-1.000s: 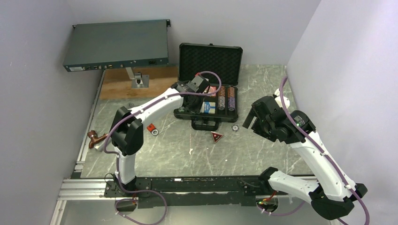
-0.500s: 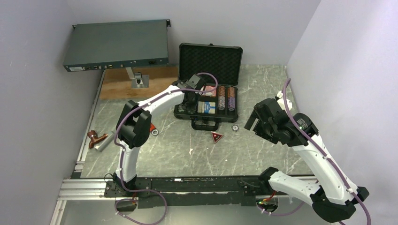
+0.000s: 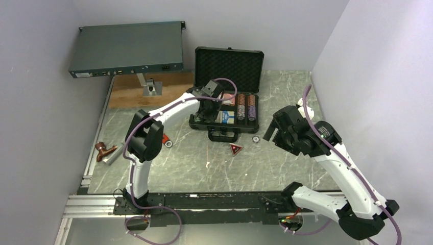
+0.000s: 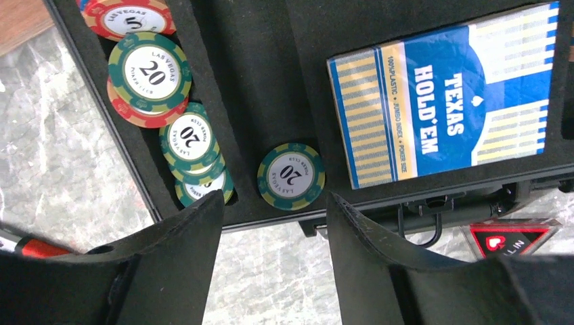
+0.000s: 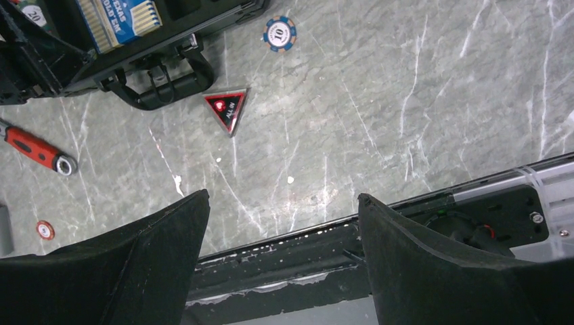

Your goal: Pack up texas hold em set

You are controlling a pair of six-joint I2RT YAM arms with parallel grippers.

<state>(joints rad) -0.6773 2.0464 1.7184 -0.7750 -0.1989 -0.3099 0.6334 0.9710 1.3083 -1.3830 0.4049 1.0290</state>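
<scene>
The black case (image 3: 228,66) stands open at the table's back, lid upright, handle (image 5: 162,84) toward me. Inside lie the blue-yellow card box (image 4: 447,95), rows of chips (image 3: 246,107) and several loose chips (image 4: 150,78) in the left slot. My left gripper (image 4: 274,203) hovers open over the case's front left corner, with nothing between its fingers. A green 20 chip (image 4: 291,176) lies flat on the foam just beyond the fingertips. The red triangular token (image 5: 227,108) and a blue 10 chip (image 5: 279,33) lie on the table before the case. My right gripper (image 5: 283,200) is open and empty to the right.
A red-handled wrench (image 5: 37,150) and a small red chip (image 5: 45,229) lie left of the case front. The large grey electronics box (image 3: 127,48) sits at the back left above a wooden board (image 3: 153,89). A brown object (image 3: 104,150) lies at the table's left edge.
My left gripper has moved down into the case's left front and opened, leaving the green 20 chip on the foam. The right arm has barely shifted.
</scene>
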